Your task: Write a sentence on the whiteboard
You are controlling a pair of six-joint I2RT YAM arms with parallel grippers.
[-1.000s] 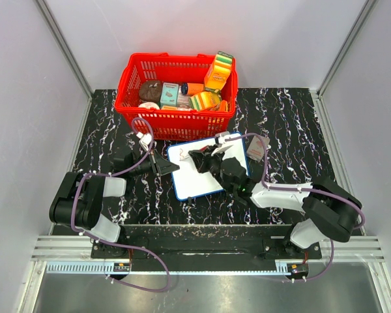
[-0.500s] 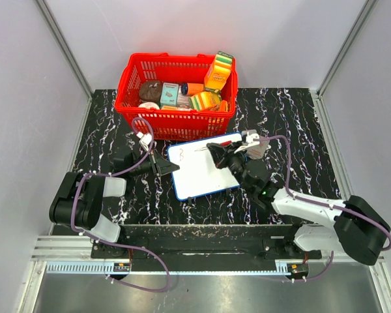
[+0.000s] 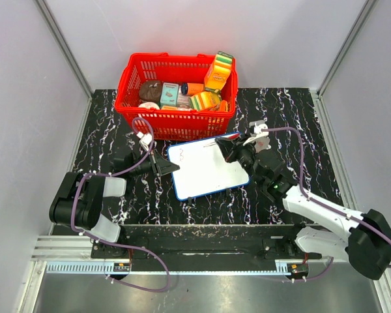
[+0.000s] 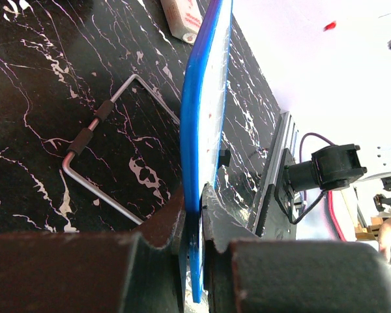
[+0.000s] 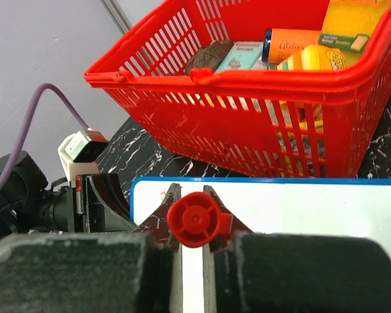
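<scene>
Right now the whiteboard [image 3: 205, 173] sits mid-table, just in front of the basket [image 3: 176, 124], skewed so its right end points up toward the back. Only a small red squiggle [image 3: 184, 151] shows near its top left corner; the rest of the white face is bare. Over on its left edge, the left gripper [image 3: 171, 167] is pressed tight on the blue frame. The left wrist view has the board edge-on with the fingers [image 4: 166, 218] pinching the frame from both sides. A bent wire stand on the black marble table [image 3: 280, 117] props the board up from behind. Up at the board's top right corner, the right gripper [image 3: 229, 149] is closed on a red marker [image 5: 192, 220], whose round end faces the wrist camera between the fingers. Its tip is hidden, so contact with the board is unclear. Behind it all, the red basket is packed with boxes and packets, and the right wrist view looks straight at its slatted front wall.
</scene>
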